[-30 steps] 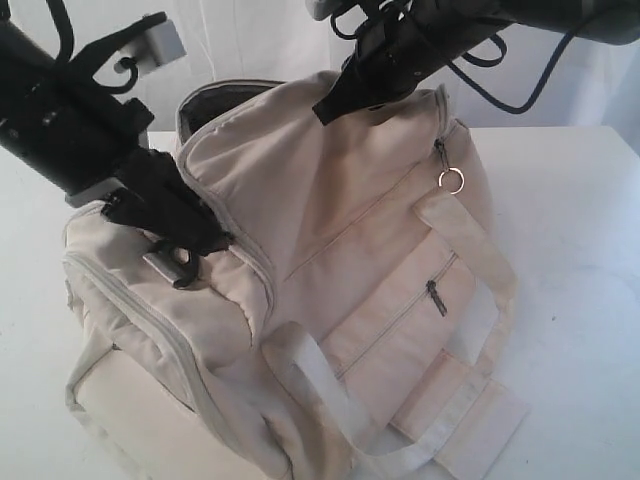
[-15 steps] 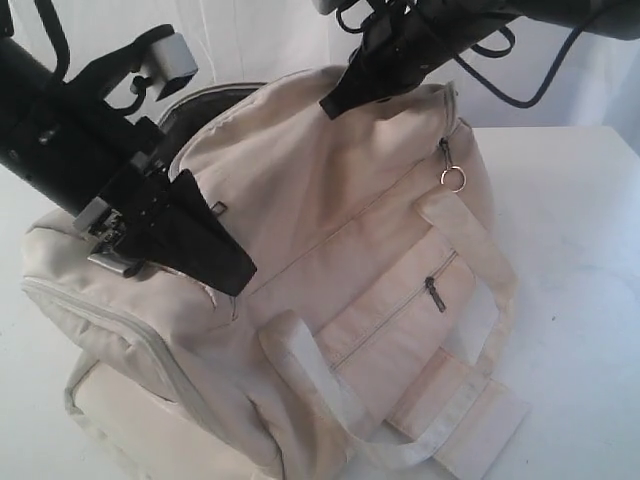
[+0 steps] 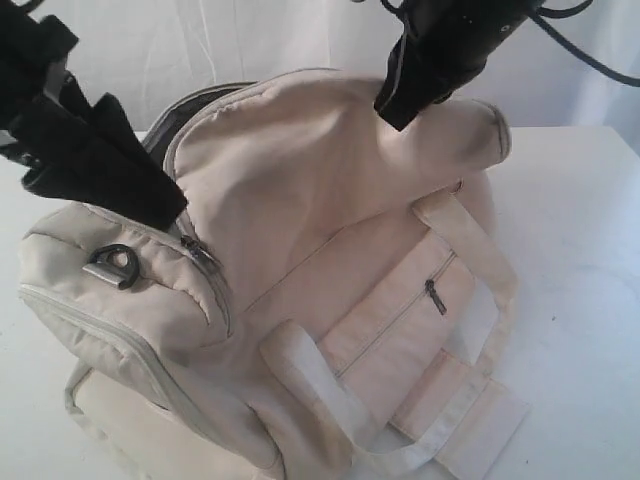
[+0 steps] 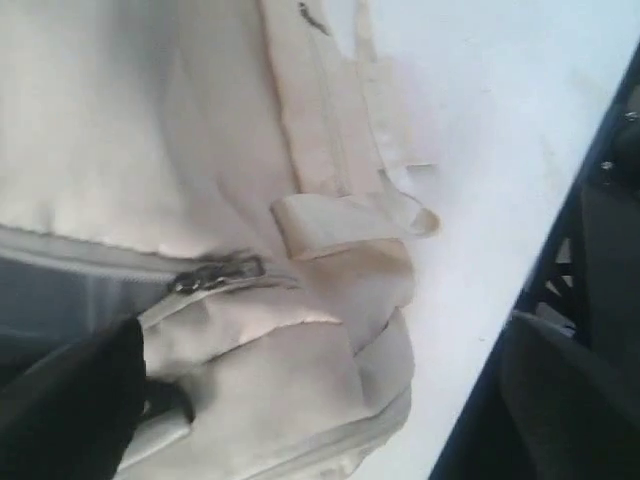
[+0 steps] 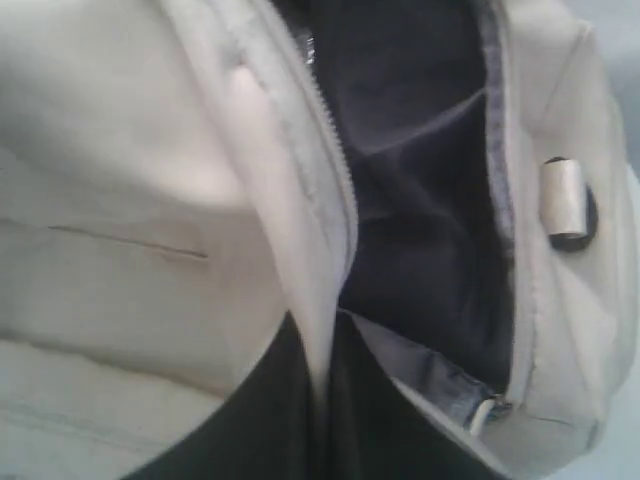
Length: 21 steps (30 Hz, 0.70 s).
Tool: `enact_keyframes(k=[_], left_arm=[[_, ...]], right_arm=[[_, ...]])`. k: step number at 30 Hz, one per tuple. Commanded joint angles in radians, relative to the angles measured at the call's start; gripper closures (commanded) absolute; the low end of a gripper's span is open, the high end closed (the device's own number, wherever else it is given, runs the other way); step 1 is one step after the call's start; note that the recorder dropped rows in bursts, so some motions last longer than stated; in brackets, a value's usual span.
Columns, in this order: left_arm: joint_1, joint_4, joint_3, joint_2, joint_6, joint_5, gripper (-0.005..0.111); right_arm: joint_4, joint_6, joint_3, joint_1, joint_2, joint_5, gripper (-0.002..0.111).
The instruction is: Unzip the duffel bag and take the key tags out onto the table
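Note:
The cream duffel bag (image 3: 330, 250) lies on the white table (image 3: 580, 250) with its top zipper undone. My right gripper (image 3: 395, 110) is shut on the edge of the top flap (image 5: 250, 150), and the cloth is pinched between its fingers (image 5: 320, 400). It holds the flap up, so the dark lining (image 5: 420, 150) shows. My left gripper (image 3: 140, 200) hangs open just above the bag's left end. One black finger (image 4: 75, 400) is beside the grey zipper pull (image 4: 215, 275) without touching it. The key tags are hidden.
A black D-ring (image 3: 113, 265) sits on the bag's left end. Pale webbing handles (image 3: 470, 250) and a zipped front pocket (image 3: 435, 297) lie toward the front. Bare white tabletop (image 4: 500, 150) spreads to the right of the bag.
My left gripper has opened, let go at the zipper and drawn back up to the left. My right gripper has pulled the flap higher and to the right.

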Motion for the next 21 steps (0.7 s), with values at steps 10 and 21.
enact_keyframes(k=[10, 21], left_arm=[[-0.002, 0.209, -0.008, -0.042, -0.116, -0.059, 0.011], [-0.002, 0.209, 0.049, -0.042, -0.133, -0.232, 0.011]], right_arm=[[0.036, -0.098, 0.210, -0.006, -0.180, 0.160, 0.108], [0.040, -0.056, 0.446, -0.006, -0.476, 0.160, 0.108]])
